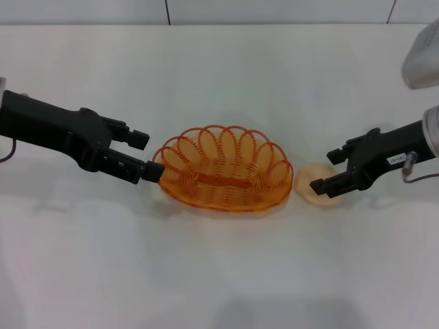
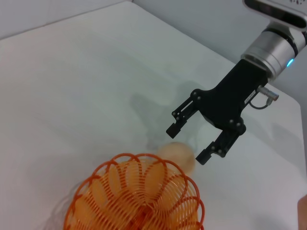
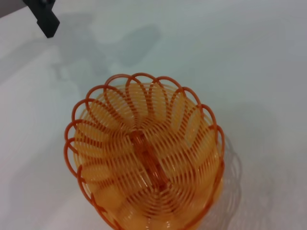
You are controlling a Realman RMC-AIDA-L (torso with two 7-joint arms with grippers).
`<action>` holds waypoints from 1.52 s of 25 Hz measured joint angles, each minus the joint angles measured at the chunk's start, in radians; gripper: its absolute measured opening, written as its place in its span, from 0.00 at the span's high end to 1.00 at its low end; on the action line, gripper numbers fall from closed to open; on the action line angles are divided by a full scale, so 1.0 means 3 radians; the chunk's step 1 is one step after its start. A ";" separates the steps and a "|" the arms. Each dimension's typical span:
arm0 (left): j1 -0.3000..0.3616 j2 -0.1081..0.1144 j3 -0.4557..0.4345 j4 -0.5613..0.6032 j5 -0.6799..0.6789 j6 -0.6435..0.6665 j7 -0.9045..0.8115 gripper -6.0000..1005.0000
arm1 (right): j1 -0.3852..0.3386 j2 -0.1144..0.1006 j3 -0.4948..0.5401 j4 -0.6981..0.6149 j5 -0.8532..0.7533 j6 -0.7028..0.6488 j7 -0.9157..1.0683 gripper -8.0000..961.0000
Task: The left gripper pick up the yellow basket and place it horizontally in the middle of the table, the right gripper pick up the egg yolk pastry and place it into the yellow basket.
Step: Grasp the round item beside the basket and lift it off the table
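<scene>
Basket [image 1: 223, 169] sits lengthwise at frame center on the table [image 1: 219, 274], left gripper [image 1: 145, 155] open beside its left rim; right gripper [image 1: 328, 171], open, straddles the pastry [image 1: 310, 180] at center right: likely pastry pickup, next closing and lifting.

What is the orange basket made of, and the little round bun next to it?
The yellow basket looks like thin coated wire or plastic: glossy coils and loops you can see through. The egg yolk pastry looks like soft baked dough, pale, smooth and matte; it might be a toy. The right pincer, open around it, looks like hard black plastic or metal.
</scene>
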 joint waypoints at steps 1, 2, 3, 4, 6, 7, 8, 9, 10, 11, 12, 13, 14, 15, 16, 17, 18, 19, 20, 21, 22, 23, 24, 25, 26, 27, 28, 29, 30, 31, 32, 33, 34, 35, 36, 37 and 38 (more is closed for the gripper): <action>0.0002 -0.0002 -0.0002 0.0000 -0.0001 -0.0005 0.0000 0.12 | 0.0000 0.0002 -0.0029 0.0001 0.0000 0.0029 0.0000 0.22; 0.0005 -0.0002 -0.0003 -0.0001 -0.0001 -0.0010 0.0000 0.12 | 0.0001 0.0003 -0.0061 0.0003 0.0000 0.0057 0.0000 0.23; 0.0006 -0.0002 -0.0003 -0.0001 -0.0001 -0.0014 0.0000 0.12 | 0.0001 0.0004 -0.0080 0.0003 -0.0001 0.0080 0.0001 0.24; 0.0007 -0.0003 -0.0003 -0.0002 0.0000 -0.0018 0.0001 0.12 | 0.0002 0.0004 -0.0096 0.0005 0.0000 0.0099 0.0001 0.25; 0.0010 -0.0006 0.0001 -0.0002 0.0002 -0.0028 0.0001 0.12 | 0.0004 0.0004 -0.0107 0.0023 -0.0001 0.0132 0.0001 0.26; 0.0012 -0.0006 0.0002 -0.0003 0.0002 -0.0032 0.0002 0.12 | 0.0006 0.0003 -0.0107 0.0033 -0.0001 0.0141 0.0001 0.27; 0.0014 -0.0006 0.0003 -0.0003 0.0002 -0.0035 0.0003 0.12 | 0.0008 0.0002 -0.0107 0.0043 0.0000 0.0150 0.0002 0.28; 0.0016 -0.0006 0.0003 -0.0003 0.0003 -0.0037 0.0004 0.12 | 0.0011 0.0001 -0.0107 0.0051 -0.0001 0.0158 0.0002 0.29; 0.0017 -0.0006 0.0002 -0.0003 0.0003 -0.0039 0.0006 0.12 | 0.0013 -0.0001 -0.0107 0.0052 -0.0001 0.0164 0.0002 0.30; 0.0018 -0.0006 0.0002 -0.0003 0.0004 -0.0040 0.0007 0.12 | 0.0013 -0.0002 -0.0107 0.0053 -0.0002 0.0166 0.0002 0.30; 0.0018 -0.0006 0.0002 -0.0003 0.0004 -0.0041 0.0008 0.12 | 0.0014 -0.0003 -0.0107 0.0054 -0.0003 0.0168 0.0002 0.31; 0.0018 -0.0006 0.0002 -0.0003 0.0005 -0.0042 0.0009 0.12 | 0.0014 -0.0005 -0.0107 0.0054 -0.0004 0.0170 0.0003 0.32; 0.0018 -0.0006 0.0002 -0.0003 0.0005 -0.0042 0.0010 0.12 | 0.0014 -0.0007 -0.0107 0.0055 -0.0005 0.0172 0.0002 0.33; 0.0018 -0.0005 0.0002 -0.0003 0.0005 -0.0042 0.0011 0.12 | 0.0014 -0.0008 -0.0107 0.0060 -0.0006 0.0172 0.0003 0.34; 0.0018 -0.0005 0.0002 -0.0003 0.0005 -0.0042 0.0012 0.12 | 0.0014 -0.0009 -0.0107 0.0069 -0.0009 0.0173 0.0003 0.34; 0.0018 -0.0005 0.0000 -0.0003 0.0005 -0.0042 0.0012 0.12 | 0.0015 -0.0010 -0.0107 0.0077 -0.0014 0.0174 0.0003 0.35; 0.0018 -0.0005 -0.0001 -0.0003 0.0005 -0.0042 0.0013 0.12 | 0.0016 -0.0010 -0.0106 0.0088 -0.0028 0.0175 0.0008 0.44; 0.0017 -0.0005 -0.0002 -0.0003 0.0005 -0.0042 0.0013 0.12 | 0.0017 -0.0009 -0.0106 0.0091 -0.0044 0.0175 0.0014 0.52; 0.0017 -0.0006 -0.0003 -0.0003 0.0005 -0.0042 0.0013 0.12 | 0.0018 -0.0008 -0.0105 0.0094 -0.0064 0.0175 0.0021 0.61; 0.0017 -0.0007 -0.0003 -0.0003 0.0005 -0.0042 0.0013 0.12 | 0.0018 -0.0006 -0.0106 0.0094 -0.0073 0.0175 0.0025 0.63; 0.0017 -0.0007 -0.0003 -0.0003 0.0005 -0.0042 0.0014 0.12 | 0.0018 -0.0004 -0.0106 0.0094 -0.0084 0.0172 0.0028 0.65; 0.0016 -0.0007 -0.0003 -0.0003 0.0005 -0.0042 0.0014 0.12 | 0.0019 -0.0002 -0.0106 0.0094 -0.0090 0.0167 0.0028 0.67; 0.0016 -0.0008 -0.0003 -0.0003 0.0005 -0.0042 0.0014 0.12 | 0.0018 -0.0002 -0.0107 0.0095 -0.0090 0.0163 0.0028 0.68; 0.0016 -0.0009 -0.0003 -0.0003 0.0005 -0.0042 0.0014 0.12 | 0.0019 -0.0002 -0.0107 0.0095 -0.0091 0.0159 0.0028 0.70; 0.0016 -0.0011 -0.0003 -0.0003 0.0005 -0.0042 0.0013 0.12 | 0.0022 -0.0001 -0.0110 0.0095 -0.0091 0.0153 0.0028 0.71; 0.0016 -0.0012 -0.0003 -0.0003 0.0005 -0.0042 0.0013 0.12 | 0.0026 -0.0001 -0.0113 0.0095 -0.0092 0.0147 0.0028 0.73; 0.0016 -0.0014 -0.0003 -0.0003 0.0005 -0.0042 0.0013 0.12 | 0.0028 -0.0003 -0.0115 0.0095 -0.0092 0.0140 0.0028 0.74; 0.0016 -0.0015 -0.0003 -0.0003 0.0005 -0.0041 0.0013 0.12 | 0.0029 -0.0004 -0.0117 0.0095 -0.0092 0.0136 0.0029 0.75; 0.0016 -0.0015 -0.0003 -0.0003 0.0005 -0.0041 0.0012 0.12 | 0.0029 -0.0004 -0.0117 0.0096 -0.0092 0.0134 0.0030 0.76; 0.0016 -0.0015 -0.0003 -0.0003 0.0005 -0.0041 0.0011 0.12 | 0.0029 -0.0004 -0.0117 0.0096 -0.0092 0.0131 0.0031 0.77; 0.0016 -0.0016 -0.0003 -0.0003 0.0005 -0.0041 0.0010 0.12 | 0.0030 -0.0004 -0.0117 0.0096 -0.0092 0.0128 0.0032 0.78; 0.0016 -0.0016 -0.0003 -0.0003 0.0005 -0.0041 0.0009 0.12 | 0.0031 -0.0004 -0.0117 0.0096 -0.0092 0.0125 0.0034 0.80; 0.0016 -0.0016 -0.0003 -0.0003 0.0005 -0.0040 0.0009 0.12 | 0.0033 -0.0004 -0.0117 0.0096 -0.0092 0.0123 0.0038 0.81; 0.0016 -0.0016 -0.0003 -0.0003 0.0005 -0.0040 0.0009 0.12 | 0.0034 -0.0004 -0.0117 0.0096 -0.0093 0.0119 0.0050 0.82; 0.0016 -0.0016 -0.0003 -0.0003 0.0005 -0.0040 0.0009 0.12 | 0.0037 -0.0004 -0.0117 0.0096 -0.0093 0.0116 0.0066 0.83; 0.0017 -0.0016 -0.0003 -0.0003 0.0004 -0.0040 0.0010 0.12 | 0.0038 -0.0005 -0.0117 0.0096 -0.0093 0.0110 0.0079 0.84; 0.0018 -0.0016 -0.0003 -0.0003 0.0004 -0.0040 0.0010 0.12 | 0.0039 -0.0006 -0.0115 0.0096 -0.0093 0.0104 0.0085 0.85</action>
